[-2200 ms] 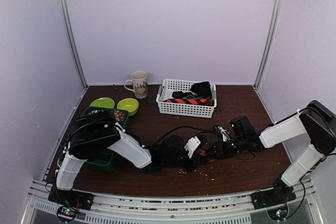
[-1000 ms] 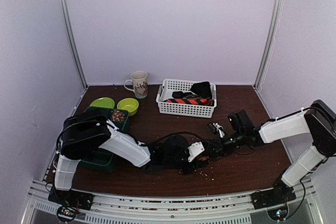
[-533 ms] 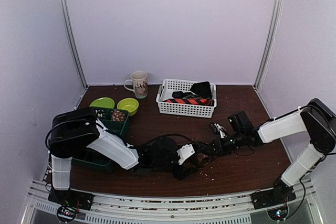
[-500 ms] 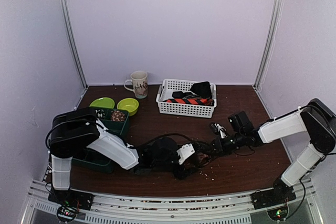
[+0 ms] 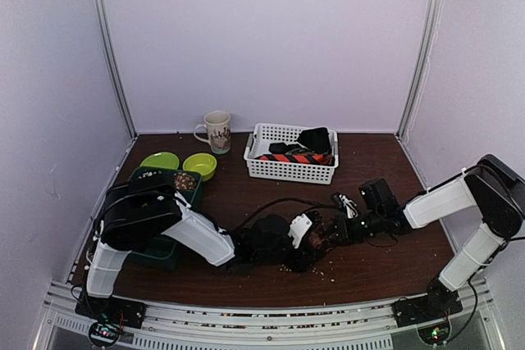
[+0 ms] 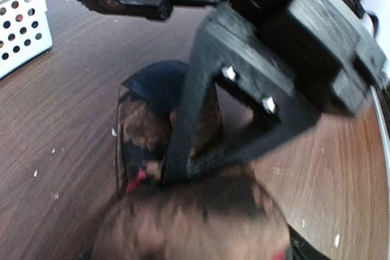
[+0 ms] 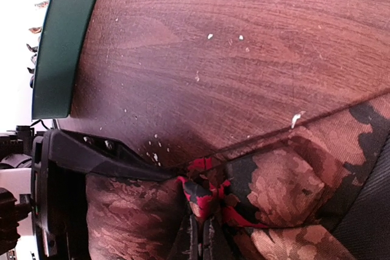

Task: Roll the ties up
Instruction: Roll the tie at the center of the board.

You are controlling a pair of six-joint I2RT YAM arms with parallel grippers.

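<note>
A brown-patterned tie (image 5: 318,238) with red and black folds lies at the table's front middle, between both grippers. Its rolled part (image 6: 189,223) fills the bottom of the left wrist view, blurred, and sits inside my left gripper (image 5: 305,235), whose jaws stand wide around it. One left finger (image 7: 103,150) runs along the roll's upper edge. My right gripper (image 7: 202,235) is shut on a red-and-black fold of the tie (image 7: 286,181) at the roll's centre. In the white basket (image 5: 291,171), an orange-red striped tie (image 5: 297,156) and a black one (image 5: 314,138) rest.
A mug (image 5: 217,131) stands at the back left. Two green bowls (image 5: 160,160) (image 5: 199,165) sit beside a dark green tray (image 5: 176,190), under the left arm. Pale crumbs dot the wood around the tie. The basket's corner (image 6: 21,22) shows in the left wrist view.
My left gripper slid left and toward the front edge, then came back right against the right gripper, and its jaws have widened. The right gripper has kept its pinch and barely shifted.
</note>
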